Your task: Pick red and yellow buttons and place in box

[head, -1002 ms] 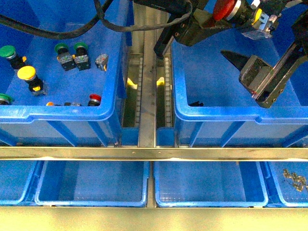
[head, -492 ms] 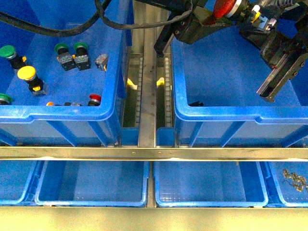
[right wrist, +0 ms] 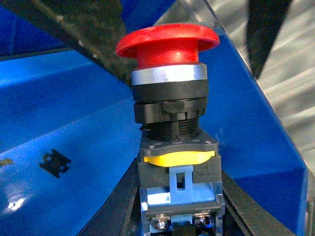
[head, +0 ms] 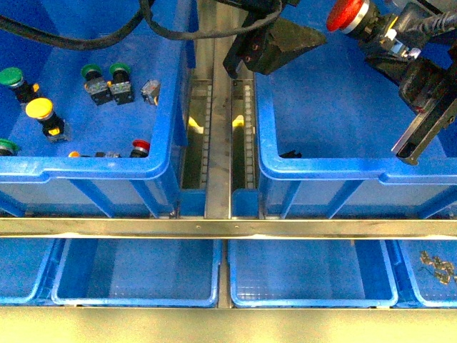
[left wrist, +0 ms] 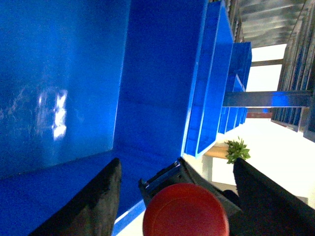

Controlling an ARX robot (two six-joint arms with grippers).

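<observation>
My right gripper (head: pixel 387 34) is shut on the red button (head: pixel 348 14), gripping its black and grey block, high over the right-hand bin. In the right wrist view the red button (right wrist: pixel 167 42) stands upright, and the right gripper (right wrist: pixel 179 219) clamps its base. My left gripper (head: pixel 275 44) is open just left of it, holding nothing. In the left wrist view the red button (left wrist: pixel 186 212) shows between the spread fingers of the left gripper (left wrist: pixel 179 196). A yellow button (head: pixel 39 109) and another red button (head: pixel 141 148) lie in the left bin (head: pixel 93 170). The box is out of view.
The left bin also holds green-capped buttons (head: pixel 91 71) and a loose grey block (head: pixel 150 91). The right-hand bin (head: pixel 343 168) under both grippers has a black fleck (head: pixel 289 153) on its floor. A metal rail (head: pixel 228 227) crosses the front, with shallow blue trays (head: pixel 136 275) below it.
The red button passed from my left gripper to my right one. The right gripper rose and shut on its block; the left gripper opened and drew back to the left.
</observation>
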